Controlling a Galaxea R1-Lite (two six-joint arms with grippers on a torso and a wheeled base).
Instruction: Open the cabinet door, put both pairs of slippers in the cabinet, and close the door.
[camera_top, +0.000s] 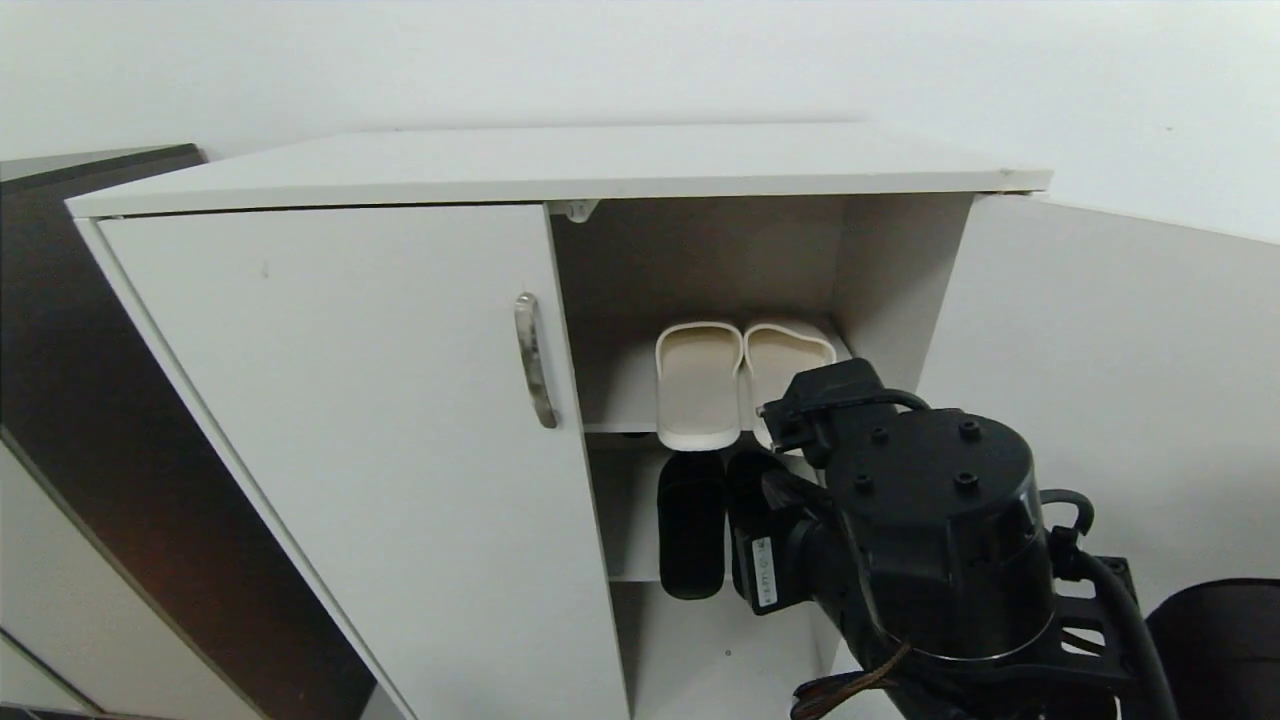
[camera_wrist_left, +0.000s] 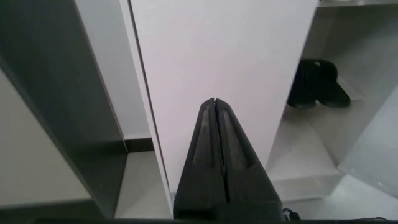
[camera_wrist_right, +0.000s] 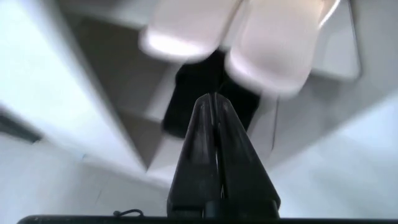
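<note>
White slippers (camera_top: 700, 385) sit at the upper shelf's front edge, black slippers (camera_top: 690, 525) on the shelf below, right gripper (camera_wrist_right: 216, 99) and left gripper (camera_wrist_left: 214, 102) pinched together empty, leaving only the open cabinet door (camera_top: 1100, 400) to close.

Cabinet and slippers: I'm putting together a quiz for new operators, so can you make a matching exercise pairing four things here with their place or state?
Things:
1. white slippers
2. black slippers
3. left door
4. right door

Place or state:
A. swung open
B. on the upper shelf
C. closed
D. on the second shelf

Pairs: 1-B, 2-D, 3-C, 4-A
</note>
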